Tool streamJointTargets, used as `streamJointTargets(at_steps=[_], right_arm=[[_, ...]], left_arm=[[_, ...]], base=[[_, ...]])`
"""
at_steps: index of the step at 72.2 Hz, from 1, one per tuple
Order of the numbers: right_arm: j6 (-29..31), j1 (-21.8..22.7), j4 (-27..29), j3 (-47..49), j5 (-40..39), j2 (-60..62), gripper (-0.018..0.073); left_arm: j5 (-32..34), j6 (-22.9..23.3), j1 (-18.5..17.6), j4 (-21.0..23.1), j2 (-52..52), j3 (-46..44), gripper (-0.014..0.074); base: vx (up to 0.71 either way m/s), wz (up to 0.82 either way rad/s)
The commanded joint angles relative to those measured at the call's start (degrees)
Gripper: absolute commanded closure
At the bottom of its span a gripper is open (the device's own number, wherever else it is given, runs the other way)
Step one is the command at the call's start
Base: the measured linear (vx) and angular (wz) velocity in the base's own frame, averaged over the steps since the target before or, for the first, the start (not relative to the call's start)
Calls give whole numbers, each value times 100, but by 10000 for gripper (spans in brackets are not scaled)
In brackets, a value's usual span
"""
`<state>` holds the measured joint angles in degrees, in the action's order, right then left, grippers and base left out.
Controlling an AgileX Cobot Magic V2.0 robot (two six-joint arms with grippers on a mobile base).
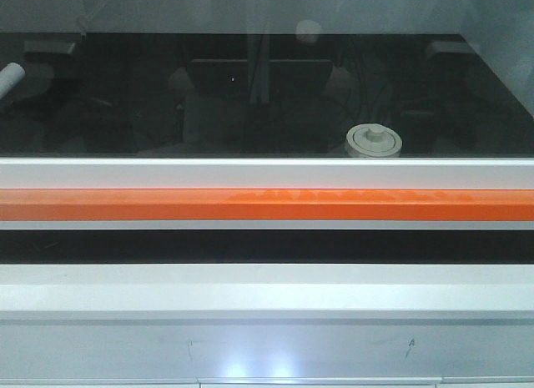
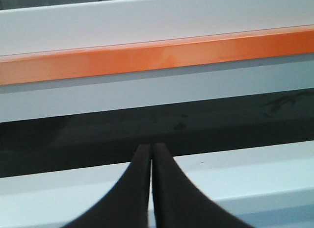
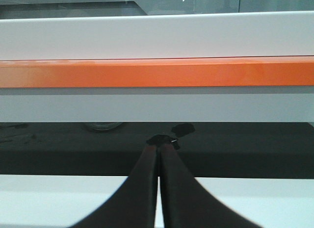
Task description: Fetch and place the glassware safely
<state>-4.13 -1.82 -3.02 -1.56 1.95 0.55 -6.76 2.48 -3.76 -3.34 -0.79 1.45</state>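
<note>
The glassware (image 1: 373, 141) stands on the glossy black surface right of centre. Only its round off-white lid with the central knob shows above the white rail (image 1: 250, 173). In the right wrist view a clear glass base (image 3: 102, 125) peeks out under the rail, left of my right gripper (image 3: 159, 142). That gripper is shut with nothing between its dark fingers and is well short of the glass. My left gripper (image 2: 150, 147) is also shut and empty, facing the same rail. Neither gripper shows in the front view.
An orange band (image 1: 267, 204) runs the full width below the white rail, with a dark gap (image 1: 267, 246) and a white ledge (image 1: 267, 292) nearer me. A white roll (image 1: 10, 78) lies far left. A pale round object (image 1: 309, 29) sits at the back.
</note>
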Motion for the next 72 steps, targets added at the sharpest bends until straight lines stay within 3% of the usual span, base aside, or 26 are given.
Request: streamJointTargets(at_steps=[1,19,45,72], right_arm=[[7,31,0,-75,-611,66,567],[24,31,80,814,-248,-51,567],[15,31,125,2820,-88,-2199,567],[22,31,122,2968,-195,-3094,567]], left_arm=[[775,24,7,13,-57,162,603],[1113,25,7,103,117,-529,603],[676,9,7,97,2489,-2236,603],[1206,12,7,93,3335,-2418,603]], base=[[0,0],[0,0],[0,0],[0,0]])
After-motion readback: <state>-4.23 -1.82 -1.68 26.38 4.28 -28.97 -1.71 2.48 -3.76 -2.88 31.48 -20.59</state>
